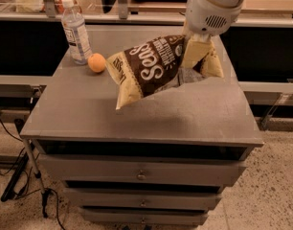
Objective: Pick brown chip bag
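Note:
The brown chip bag (151, 68) hangs tilted in the air above the grey cabinet top (89, 114), its dark brown middle with white script facing me and its pale yellow left end drooping lowest. My gripper (197, 44) is at the bag's right end, under the white arm, shut on the bag's pale yellow upper right corner. A broad pale yellow finger shows in front of the bag, below the arm's wrist.
An orange fruit (96, 63) and a clear water bottle (75, 32) stand at the cabinet's back left. The cabinet has several drawers (141, 174) below. A counter runs behind it. Cables lie on the floor at left.

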`<action>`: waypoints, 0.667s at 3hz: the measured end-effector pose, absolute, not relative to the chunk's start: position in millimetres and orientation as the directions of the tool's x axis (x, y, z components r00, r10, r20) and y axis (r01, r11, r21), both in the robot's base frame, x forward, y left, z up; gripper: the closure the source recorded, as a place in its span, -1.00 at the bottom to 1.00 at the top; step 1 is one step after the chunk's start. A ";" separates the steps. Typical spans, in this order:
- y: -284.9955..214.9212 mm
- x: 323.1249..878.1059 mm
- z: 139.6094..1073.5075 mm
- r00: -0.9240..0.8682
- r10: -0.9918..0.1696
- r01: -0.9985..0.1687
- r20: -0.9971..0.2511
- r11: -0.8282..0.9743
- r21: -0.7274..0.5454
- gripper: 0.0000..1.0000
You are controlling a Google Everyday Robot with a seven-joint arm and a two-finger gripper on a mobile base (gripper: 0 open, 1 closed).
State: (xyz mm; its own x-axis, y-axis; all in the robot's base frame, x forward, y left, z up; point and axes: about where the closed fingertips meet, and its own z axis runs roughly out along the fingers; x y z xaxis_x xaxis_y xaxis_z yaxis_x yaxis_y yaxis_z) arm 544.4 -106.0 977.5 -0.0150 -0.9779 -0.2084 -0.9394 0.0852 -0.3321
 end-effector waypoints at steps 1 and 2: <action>-108.1 548.8 1004.9 0.000 -0.973 -0.927 -0.232 0.086 -0.364 1.00; -107.5 549.7 1006.5 0.006 -0.971 -0.931 -0.240 0.082 -0.354 1.00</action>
